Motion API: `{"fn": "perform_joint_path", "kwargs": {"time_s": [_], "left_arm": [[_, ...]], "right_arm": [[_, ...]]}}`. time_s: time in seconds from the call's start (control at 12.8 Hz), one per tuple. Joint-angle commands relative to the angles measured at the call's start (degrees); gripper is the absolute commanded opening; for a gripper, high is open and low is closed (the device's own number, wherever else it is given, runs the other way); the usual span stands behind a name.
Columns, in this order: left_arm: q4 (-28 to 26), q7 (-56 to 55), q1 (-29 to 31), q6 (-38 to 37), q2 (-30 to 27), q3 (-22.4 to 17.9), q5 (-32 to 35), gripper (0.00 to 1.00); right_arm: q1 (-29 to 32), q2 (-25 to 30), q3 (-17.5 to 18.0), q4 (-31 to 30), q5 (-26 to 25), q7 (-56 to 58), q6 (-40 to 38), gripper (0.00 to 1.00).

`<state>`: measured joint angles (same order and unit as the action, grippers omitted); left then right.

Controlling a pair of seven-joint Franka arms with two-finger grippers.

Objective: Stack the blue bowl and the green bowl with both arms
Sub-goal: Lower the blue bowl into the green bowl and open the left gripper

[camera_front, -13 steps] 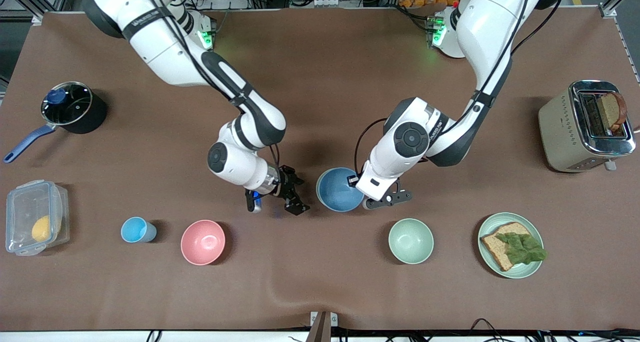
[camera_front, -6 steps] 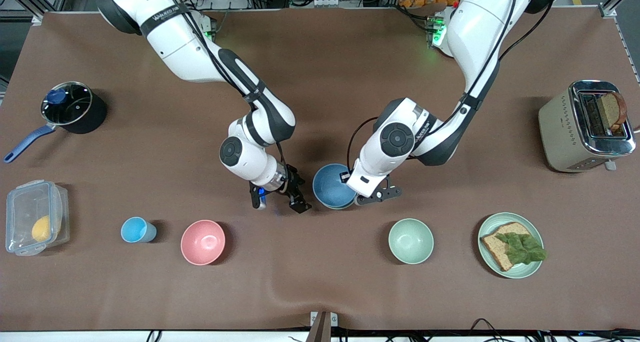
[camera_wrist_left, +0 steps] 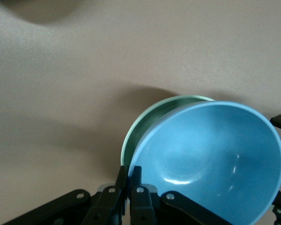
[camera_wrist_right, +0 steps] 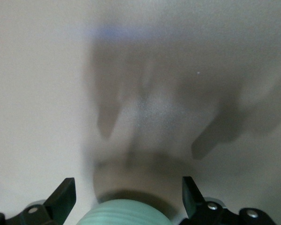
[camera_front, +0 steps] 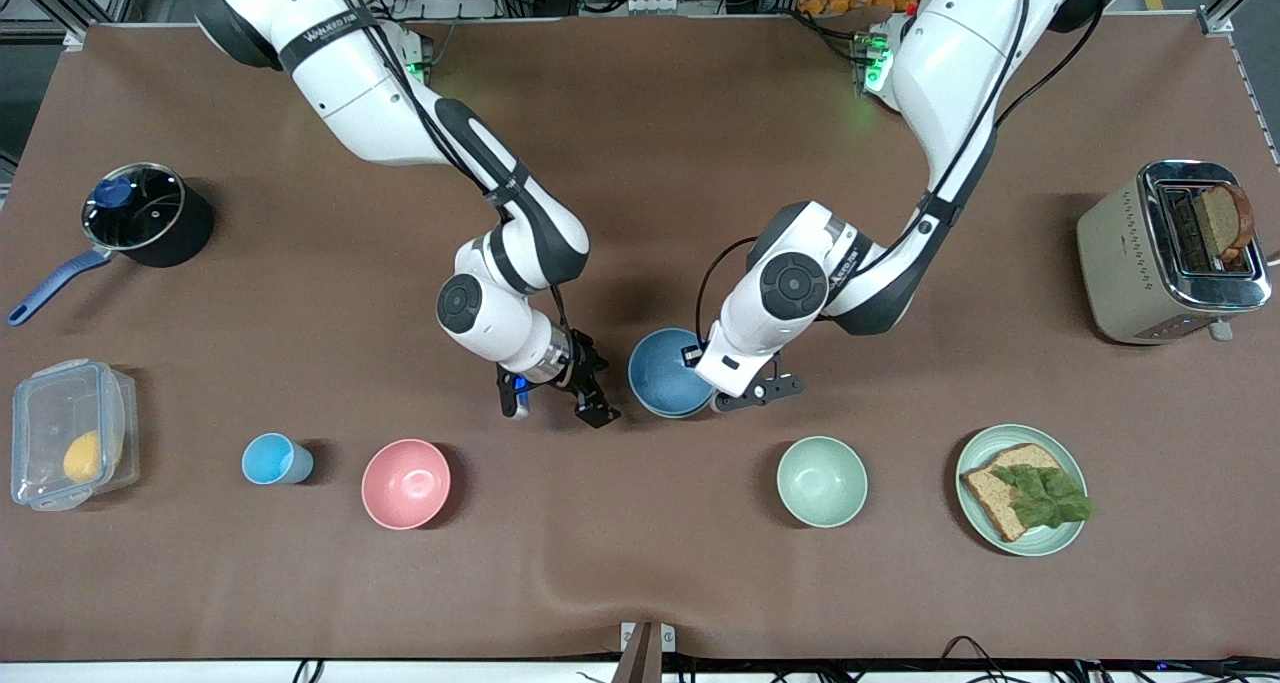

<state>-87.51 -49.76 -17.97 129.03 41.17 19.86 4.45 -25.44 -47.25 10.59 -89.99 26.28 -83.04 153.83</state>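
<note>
Evidently rigid and light, the blue bowl (camera_wrist_left: 210, 159) is pinched at its thin rim by the left tool (camera_wrist_left: 129, 185), tilted over the green bowl (camera_wrist_left: 152, 117); slipping is judged possible. The right tool (camera_front: 560, 391) hangs spread over the bench (camera_front: 640, 563).

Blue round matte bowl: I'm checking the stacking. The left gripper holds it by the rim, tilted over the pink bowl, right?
Wrong bowl: the left gripper holds the blue bowl by the rim, tilted over the round sage-green bowl; the left wrist view shows it.

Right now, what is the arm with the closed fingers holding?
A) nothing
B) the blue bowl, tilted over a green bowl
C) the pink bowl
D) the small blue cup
B: the left gripper pinches the blue bowl rim, with the green bowl beneath.
</note>
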Motion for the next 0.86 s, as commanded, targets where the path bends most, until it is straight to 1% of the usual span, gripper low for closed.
{"fn": "perform_joint_path", "kwargs": {"time_s": [0.0, 0.71, 0.78], "left_arm": [[1.2, -0.3, -0.4, 0.0, 1.2, -0.3, 0.1, 0.0], [1.2, -0.7, -0.5, 1.5, 3.0, -0.3, 0.1, 0.0], [1.2, -0.7, -0.5, 1.8, 3.1, -0.3, 0.1, 0.05]], "right_arm": [[-0.1, 0.6, 0.1, -0.6, -0.9, -2.1, 0.6, 1.0], [-1.0, 0.1, 0.1, 0.0, -1.5, -0.4, 0.5, 1.0], [-1.0, 0.1, 0.1, 0.0, -1.4, -0.4, 0.5, 1.0]]}}
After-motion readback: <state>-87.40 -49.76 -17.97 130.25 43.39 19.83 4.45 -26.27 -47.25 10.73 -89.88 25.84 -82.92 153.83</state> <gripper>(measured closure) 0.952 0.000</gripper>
